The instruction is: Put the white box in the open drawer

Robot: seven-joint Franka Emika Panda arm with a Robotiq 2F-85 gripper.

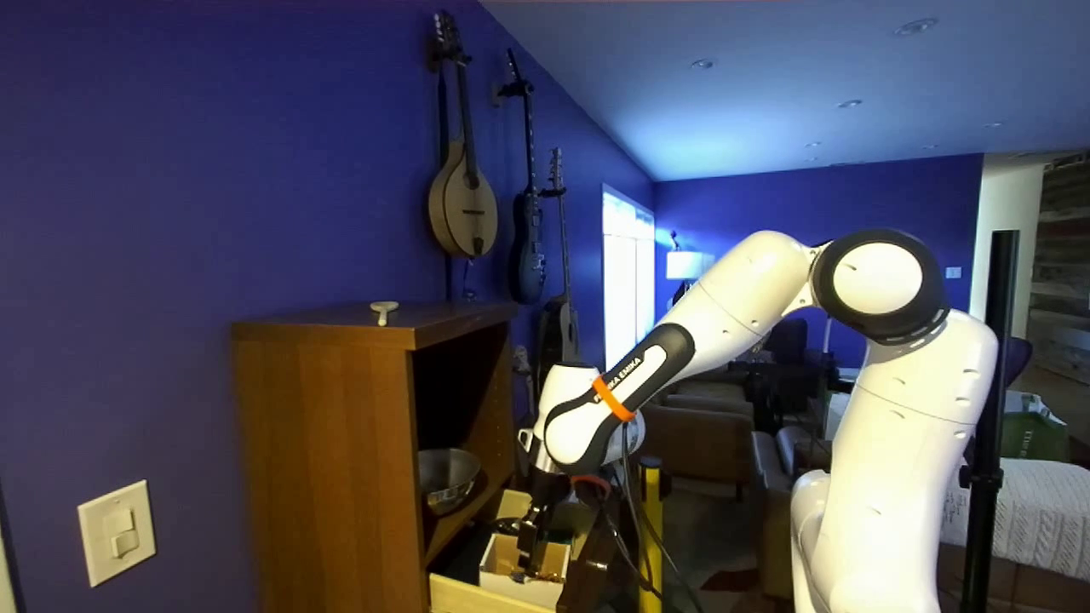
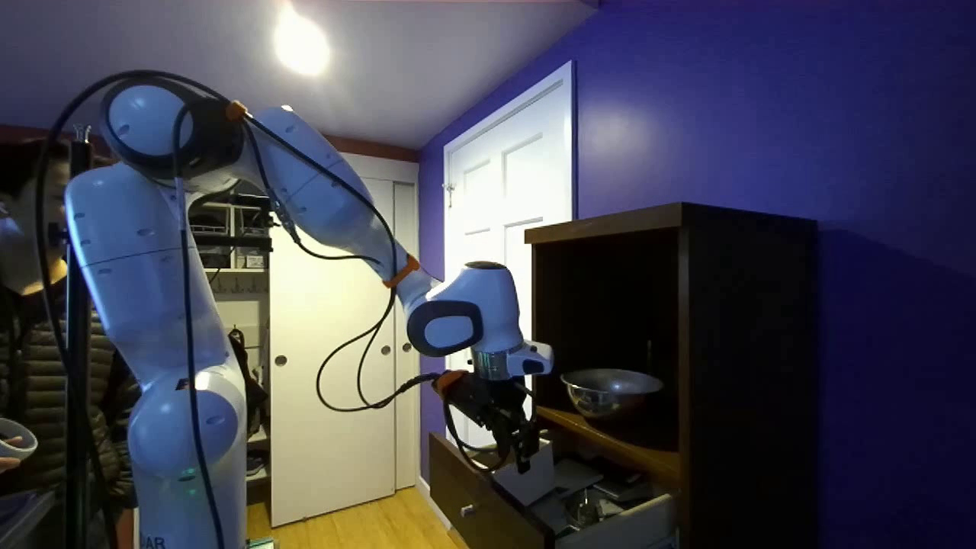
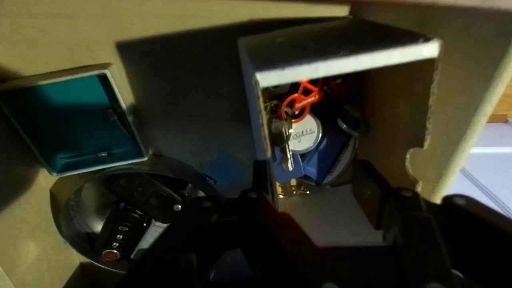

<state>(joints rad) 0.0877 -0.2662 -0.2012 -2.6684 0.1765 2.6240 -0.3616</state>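
The white box point(image 1: 511, 587) is open-topped and stands inside the open drawer point(image 1: 464, 596). It also shows in the wrist view point(image 3: 348, 60), holding keys on an orange tag, a round white-lidded tin and blue items. In an exterior view its pale side point(image 2: 534, 476) shows behind the dark drawer front point(image 2: 488, 509). My gripper point(image 1: 530, 562) points down at the box. In the wrist view the gripper point(image 3: 314, 176) is open. One finger is just outside a box wall and the other is inside the box. Whether the outer finger touches the wall is unclear.
A small teal-lined box point(image 3: 72, 120) and a round metal bowl with remotes point(image 3: 76, 212) lie in the drawer beside the white box. A steel bowl point(image 2: 610, 390) sits on the cabinet shelf above. The cabinet point(image 1: 328, 460) stands close to the arm. A person point(image 2: 49, 366) is behind the arm.
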